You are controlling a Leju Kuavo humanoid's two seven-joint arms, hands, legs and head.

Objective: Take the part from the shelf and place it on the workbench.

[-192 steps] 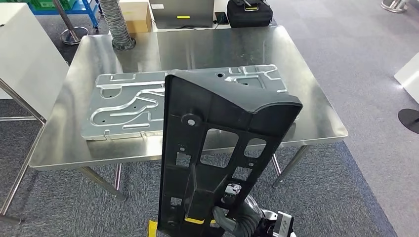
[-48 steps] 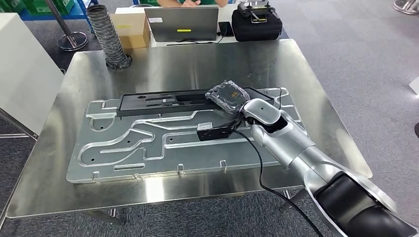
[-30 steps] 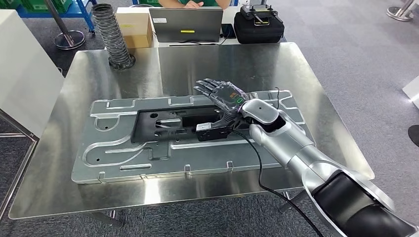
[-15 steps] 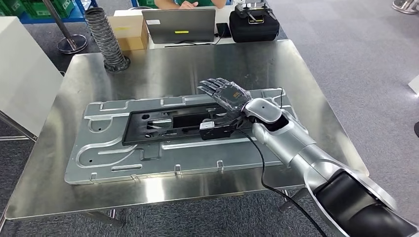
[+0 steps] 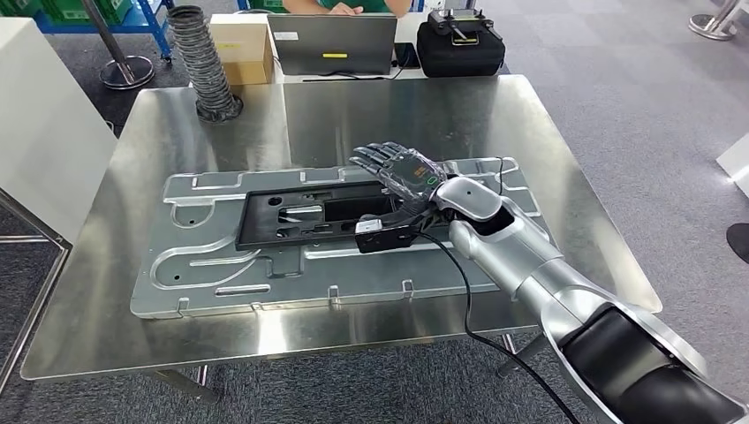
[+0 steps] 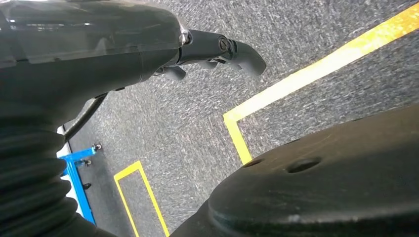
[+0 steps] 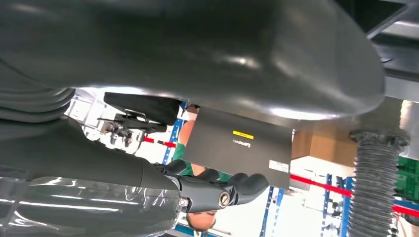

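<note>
At the near edge of the head view, toward five o'clock, the silver right arm is reaching up and inward over the workbench (image 5: 106, 291), and its right hand (image 5: 399, 168) is held low with fingers spread flat, holding nothing. Just beyond the wrist, at about nine o'clock from the hand, the black plastic part (image 5: 313, 216) is lying flat on the stamped metal plate (image 5: 221, 274) that covers the middle of the steel top; the hand that was closed over the part's right end a moment ago is now open and staying low against the part, and the part is still being nudged into place. I judge the placing as nearly done, with the last nudging and the withdrawal of the arm left. The left hand (image 6: 217, 49) is hanging over grey carpet in its wrist view, fingers apart and empty. Farther off, at eleven o'clock, a ribbed grey hose (image 5: 201, 62) is standing on the bench corner beside a cardboard box (image 5: 240, 49). At twelve o'clock a grey laptop (image 5: 334, 42) and a black case (image 5: 455, 40) are sitting past the far edge, with a person in green behind them.
</note>
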